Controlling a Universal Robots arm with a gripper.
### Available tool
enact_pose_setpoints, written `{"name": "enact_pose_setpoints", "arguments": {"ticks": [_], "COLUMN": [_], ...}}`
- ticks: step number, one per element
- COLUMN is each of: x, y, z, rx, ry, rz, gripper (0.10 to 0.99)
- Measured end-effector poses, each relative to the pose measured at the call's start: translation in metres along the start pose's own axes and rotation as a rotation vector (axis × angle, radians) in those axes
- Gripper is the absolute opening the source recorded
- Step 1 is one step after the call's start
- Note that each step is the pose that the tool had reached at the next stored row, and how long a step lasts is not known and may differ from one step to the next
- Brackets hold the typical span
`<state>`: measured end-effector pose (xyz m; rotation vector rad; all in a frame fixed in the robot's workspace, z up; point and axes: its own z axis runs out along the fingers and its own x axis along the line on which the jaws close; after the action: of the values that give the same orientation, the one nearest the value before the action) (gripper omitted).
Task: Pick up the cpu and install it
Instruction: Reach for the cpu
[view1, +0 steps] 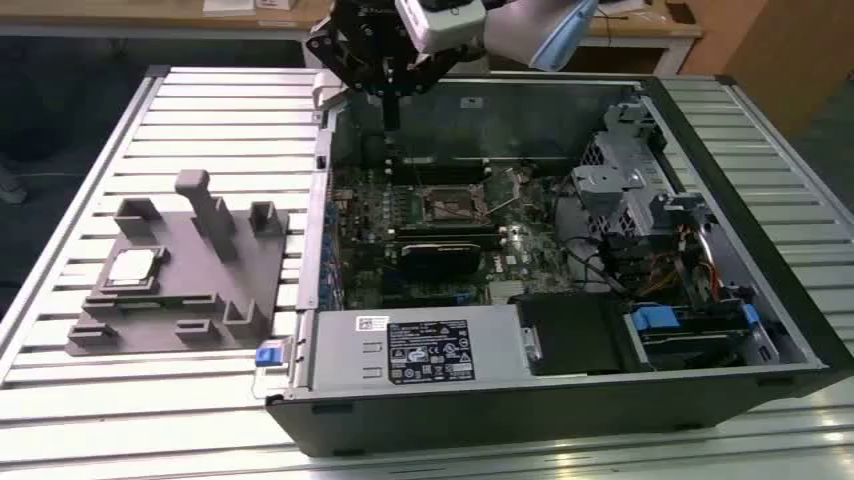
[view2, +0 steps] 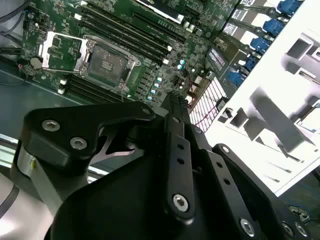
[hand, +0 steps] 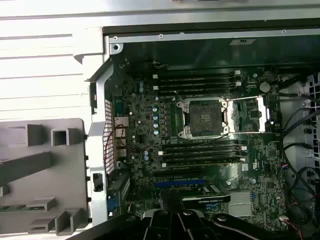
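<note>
Pincer pressed together and empty, the gripper (view1: 391, 118) hangs over the far edge of the open computer case (view1: 561, 410), the bare socket (hand: 205, 118) just below it, while the cpu (view1: 131, 268) lies well apart on the grey tray (view1: 160, 335), upright posts (view1: 200, 205) and the case wall between them.

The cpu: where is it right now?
In the exterior view the cpu lies flat on the grey tray, at the exterior view's left of the open computer case.
</note>
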<state>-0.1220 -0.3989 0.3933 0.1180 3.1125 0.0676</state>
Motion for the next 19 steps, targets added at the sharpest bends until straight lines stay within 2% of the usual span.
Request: {"name": "enact_pose_setpoints", "arguments": {"ticks": [8,19], "x": [0.0033,0.0223], "y": [-0.0003,-0.0017], "z": [-0.0001,-0.0004], "rx": [0.000,0.000], "ry": [0.0000,0.0000], "rz": [0.000,0.000], "gripper": [0.106,0.106]}}
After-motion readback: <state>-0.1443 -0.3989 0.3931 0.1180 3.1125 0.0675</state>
